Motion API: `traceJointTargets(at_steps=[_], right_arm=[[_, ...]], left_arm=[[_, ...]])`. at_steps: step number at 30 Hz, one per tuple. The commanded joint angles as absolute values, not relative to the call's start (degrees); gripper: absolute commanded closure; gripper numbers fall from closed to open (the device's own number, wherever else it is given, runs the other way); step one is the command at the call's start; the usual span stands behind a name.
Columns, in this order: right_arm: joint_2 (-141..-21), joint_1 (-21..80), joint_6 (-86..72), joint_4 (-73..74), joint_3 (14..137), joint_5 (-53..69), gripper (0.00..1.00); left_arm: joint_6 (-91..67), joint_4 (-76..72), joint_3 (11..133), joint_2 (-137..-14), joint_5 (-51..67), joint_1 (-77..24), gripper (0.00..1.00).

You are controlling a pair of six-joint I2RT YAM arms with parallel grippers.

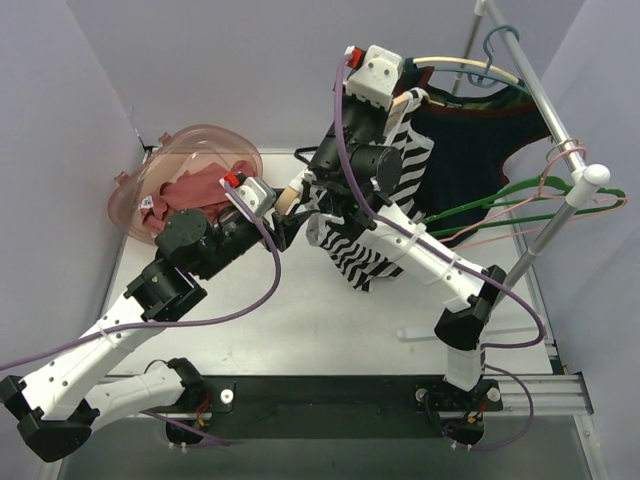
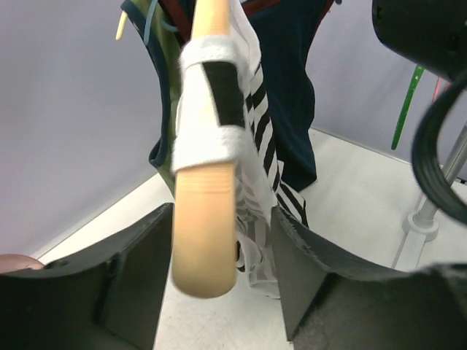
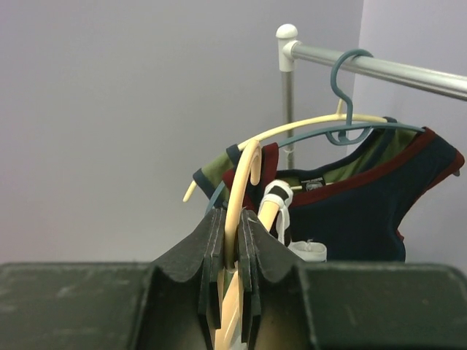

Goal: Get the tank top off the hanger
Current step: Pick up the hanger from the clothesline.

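Observation:
The black-and-white striped tank top (image 1: 375,240) hangs on a cream wooden hanger (image 1: 405,100) held up above the table. My right gripper (image 1: 410,95) is shut on the hanger's hook (image 3: 244,168), which stands between its closed fingers in the right wrist view (image 3: 231,219). My left gripper (image 1: 295,205) is open around the hanger's lower end (image 2: 204,240). There, the tank top's white strap (image 2: 215,109) wraps the wood just above the jaws (image 2: 222,215). The fabric hangs beside the right finger (image 2: 306,262).
A clothes rack rail (image 1: 535,80) runs along the right, with a navy shirt (image 1: 480,140) on cream and blue hangers behind the tank top. Empty green and pink hangers (image 1: 500,205) hang near the rack post (image 1: 560,220). A pink basket (image 1: 190,185) of red clothes sits at the back left.

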State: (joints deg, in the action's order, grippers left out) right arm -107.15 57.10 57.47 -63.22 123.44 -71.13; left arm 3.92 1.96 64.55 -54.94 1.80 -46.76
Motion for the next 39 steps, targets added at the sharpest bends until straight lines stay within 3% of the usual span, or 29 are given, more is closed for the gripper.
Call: traceJointTargets(at_steps=[1,5,8,14,19,21,25,31,39], right_arm=[[-102.8,59.7,54.0,-70.6,117.3,-70.8,1.0],[-97.8,61.1,42.4,-62.9,109.5,-69.6,1.0],[-93.4,62.0,33.1,-51.0,104.5,-67.2,1.0],[-86.2,63.6,24.7,-45.2,97.2,-63.4,1.0],[-76.4,64.5,15.9,-33.1,87.5,-51.6,0.98],[-73.6,63.8,10.7,-26.7,84.7,-44.6,0.93],[-66.3,60.0,5.1,-19.1,80.6,-32.5,0.69],[-61.4,54.0,0.8,-8.8,79.8,-18.7,0.61],[-61.0,51.5,1.9,-2.9,82.6,-11.0,0.5]], left_arm=[[4.3,3.4,67.2,-54.9,1.8,-46.5,0.42],[3.6,4.5,67.6,-54.4,2.6,-46.5,0.88],[2.3,5.4,67.1,-53.3,3.6,-46.2,1.0],[2.0,7.1,65.2,-50.5,4.3,-46.0,1.0],[1.7,8.1,64.5,-47.8,7.0,-45.7,1.0],[1.5,8.3,64.2,-46.4,8.5,-45.6,1.0],[1.1,9.1,63.7,-44.1,10.3,-45.5,1.0],[0.5,9.7,63.6,-42.3,11.4,-45.5,1.0],[0.8,9.9,62.8,-40.5,12.6,-45.4,1.0]])
